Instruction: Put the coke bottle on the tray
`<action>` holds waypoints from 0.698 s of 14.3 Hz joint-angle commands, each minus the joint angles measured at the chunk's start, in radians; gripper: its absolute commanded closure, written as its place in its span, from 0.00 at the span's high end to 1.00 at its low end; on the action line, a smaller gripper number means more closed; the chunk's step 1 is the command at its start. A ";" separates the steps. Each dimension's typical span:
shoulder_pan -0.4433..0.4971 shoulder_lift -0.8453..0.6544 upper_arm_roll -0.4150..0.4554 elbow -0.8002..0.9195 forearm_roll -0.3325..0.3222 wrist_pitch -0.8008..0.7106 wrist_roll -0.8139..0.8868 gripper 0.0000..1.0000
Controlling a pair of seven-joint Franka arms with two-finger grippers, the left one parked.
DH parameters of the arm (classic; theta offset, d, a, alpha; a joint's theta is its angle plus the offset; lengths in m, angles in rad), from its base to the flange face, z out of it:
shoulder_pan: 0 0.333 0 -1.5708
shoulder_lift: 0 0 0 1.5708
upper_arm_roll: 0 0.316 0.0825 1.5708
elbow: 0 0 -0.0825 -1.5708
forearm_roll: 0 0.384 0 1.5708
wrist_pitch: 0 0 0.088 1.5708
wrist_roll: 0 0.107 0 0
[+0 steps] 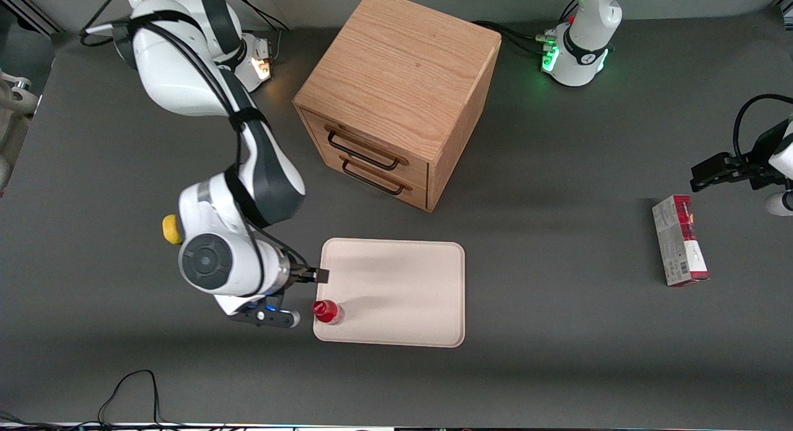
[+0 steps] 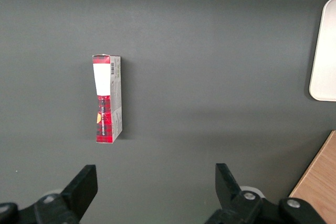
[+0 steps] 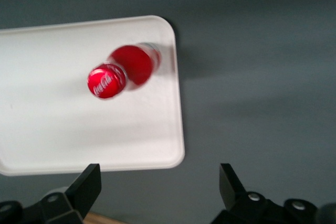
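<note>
The coke bottle [image 1: 327, 311], small and red with a red cap, stands upright on the cream tray [image 1: 396, 288], in the tray's corner nearest the front camera toward the working arm's end. My gripper [image 1: 308, 295] is open and empty. It hangs above the table just beside that edge of the tray, apart from the bottle. The right wrist view looks down on the bottle [image 3: 134, 64], its cap with white logo, and the tray [image 3: 63, 129]. The open gripper [image 3: 159, 174] is over the dark table by the tray's rounded corner.
A wooden drawer cabinet [image 1: 396, 96] with two handles stands farther from the front camera than the tray. A red-and-grey carton [image 1: 679, 240] lies toward the parked arm's end, also in the left wrist view [image 2: 107, 98]. A yellow object [image 1: 171, 229] shows beside the working arm.
</note>
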 commanded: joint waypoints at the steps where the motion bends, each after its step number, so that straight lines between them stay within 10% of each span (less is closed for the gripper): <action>1: -0.030 -0.251 -0.015 -0.314 0.016 0.021 -0.149 1.00; 10: -0.053 -0.863 -0.123 -0.901 -0.153 0.063 -0.421 1.00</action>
